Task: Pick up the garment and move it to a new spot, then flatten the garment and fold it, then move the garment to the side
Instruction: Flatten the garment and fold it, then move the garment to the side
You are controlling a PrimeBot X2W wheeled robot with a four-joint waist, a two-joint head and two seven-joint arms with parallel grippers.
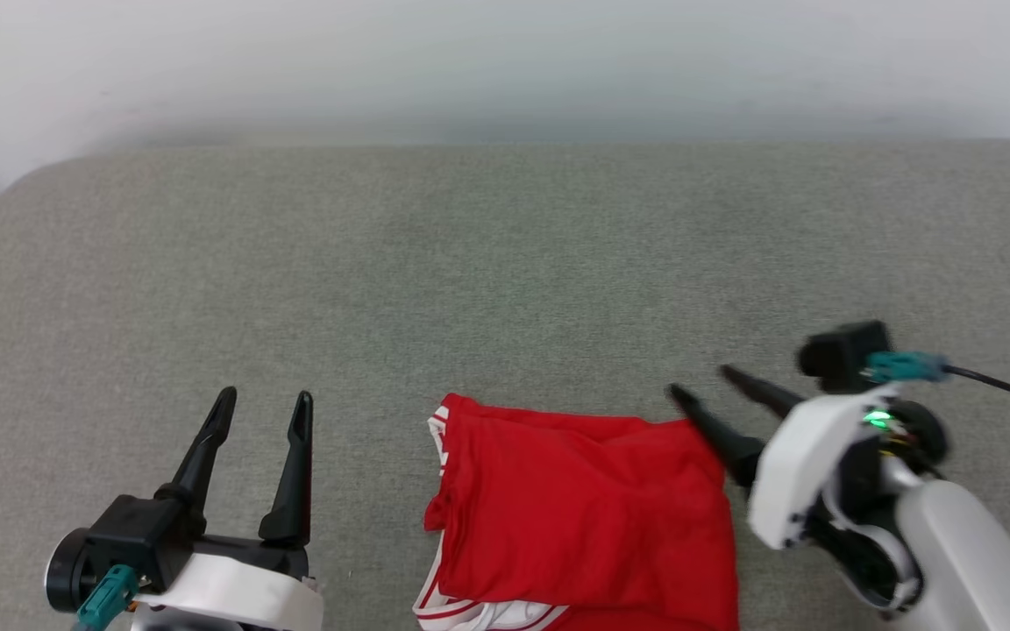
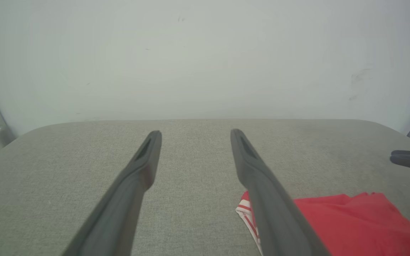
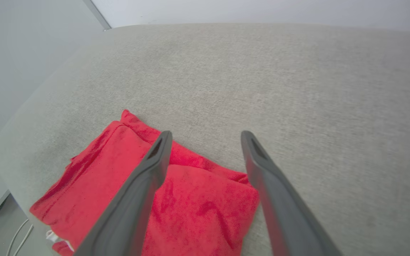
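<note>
The folded garment [image 1: 584,508], red with a strip of red-and-white striped trim showing along its left and near edges, lies flat on the grey fabric-covered tabletop [image 1: 505,263] between the two pincers, just beside the right one and a little apart from the left. The right pincer [image 1: 700,382] has its jaws spread wide with nothing between them. It points in from the right, its fingers reaching over the garment's far right corner. In the right wrist view one finger crosses above the red cloth while the other lies over bare grey fabric just past the garment's edge; whether either finger touches the cloth cannot be told. The left pincer [image 1: 265,397] is likewise wide open and holds nothing, its fingers pointing away from the robot over bare tabletop, with the garment's trimmed edge off to its right. In the left wrist view the striped trim peeks out beside the right-hand finger. Beyond both pincers the tabletop runs to a pale wall [image 1: 505,61].
</note>
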